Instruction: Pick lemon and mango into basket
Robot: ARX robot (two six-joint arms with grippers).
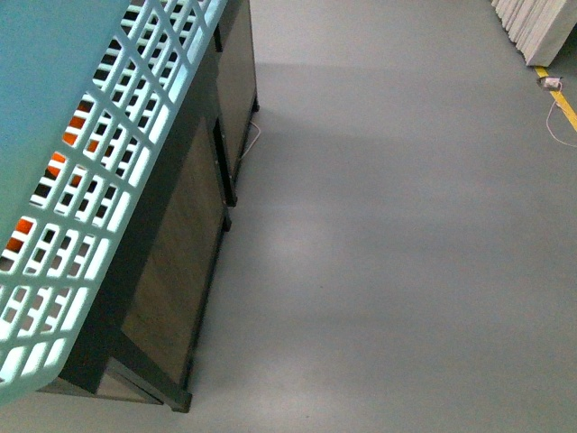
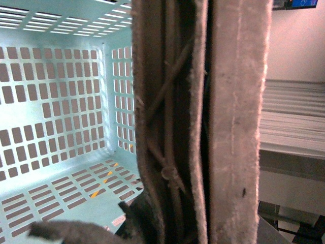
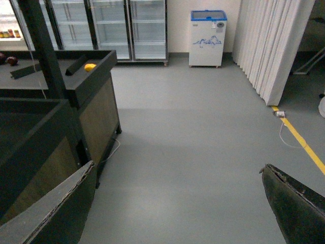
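The teal lattice basket [image 1: 108, 180] hangs close before the front camera at the left. In the left wrist view its inside [image 2: 61, 127] looks empty where it shows. My left gripper [image 2: 172, 226] is shut on the brown handle [image 2: 238, 127], which fills that view. Something orange shows through the wall slots [image 1: 56, 164]; I cannot tell what it is. My right gripper [image 3: 175, 213] is open and empty above the floor. A small yellow fruit [image 3: 90, 66] lies on the dark stand far off; I cannot tell whether it is the lemon or the mango.
A dark display stand with wooden panels [image 1: 194, 225] runs along the left, and also shows in the right wrist view [image 3: 96, 117]. Dark red fruits [image 3: 7, 59] lie on it. Grey floor [image 1: 388, 234] lies to the right. Glass fridges [image 3: 127, 25], a small freezer [image 3: 208, 38] and a white curtain [image 3: 269, 46] stand beyond.
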